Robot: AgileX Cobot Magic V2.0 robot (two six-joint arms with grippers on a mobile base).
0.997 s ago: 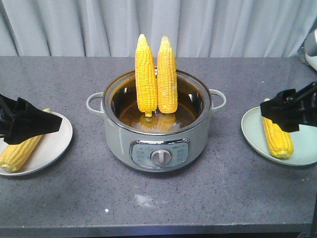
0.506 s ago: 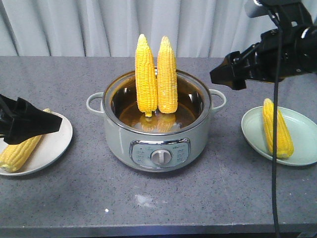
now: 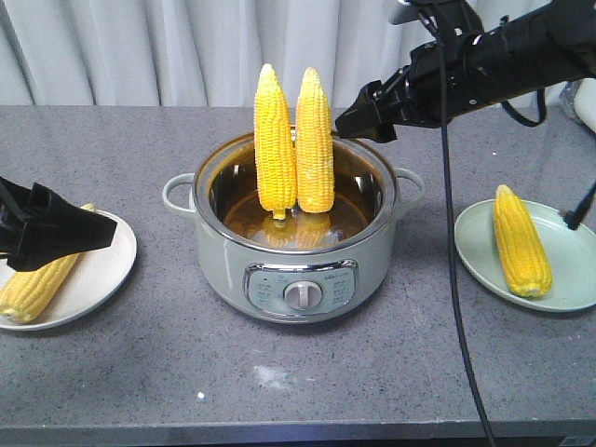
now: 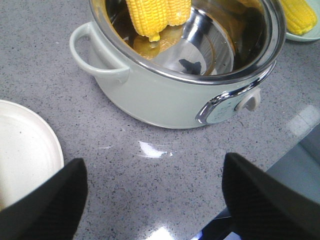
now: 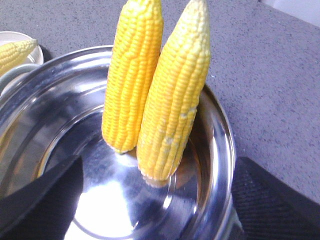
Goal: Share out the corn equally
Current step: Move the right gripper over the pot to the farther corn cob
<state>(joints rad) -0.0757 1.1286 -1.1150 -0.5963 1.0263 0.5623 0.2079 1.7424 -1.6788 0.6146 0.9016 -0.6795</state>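
Hanging just right of the two upright ears, the right gripper (image 3: 352,124) aims at them, apart from both. Its wrist camera settles what the front view cannot: the two dark fingers (image 5: 40,200) sit in opposite lower corners, spread wide with nothing held, so the jaws stand open. That camera also shows the left standing cob (image 5: 132,75) and the right standing cob (image 5: 175,100) leaning together, blunt ends down on the shiny floor of the pot (image 5: 220,140). The front view adds that both rise well above its rim.

The left gripper (image 3: 101,233) is held low at the white plate (image 3: 102,279), in front of part of the third cob (image 3: 35,284) lying there. From the front it is one black wedge; its own camera shows its fingers (image 4: 45,200) far apart with only grey table (image 4: 160,170) between them, open as well. That view catches the pot's handle (image 4: 95,55) and control knob (image 4: 250,100), yet only part of the white plate.

Only the front view takes in the whole spread: pot in the middle, white plate at left, green plate (image 3: 573,279) at right with the fourth cob (image 3: 521,244) lying on it, pointed tip toward the curtain (image 3: 140,47).
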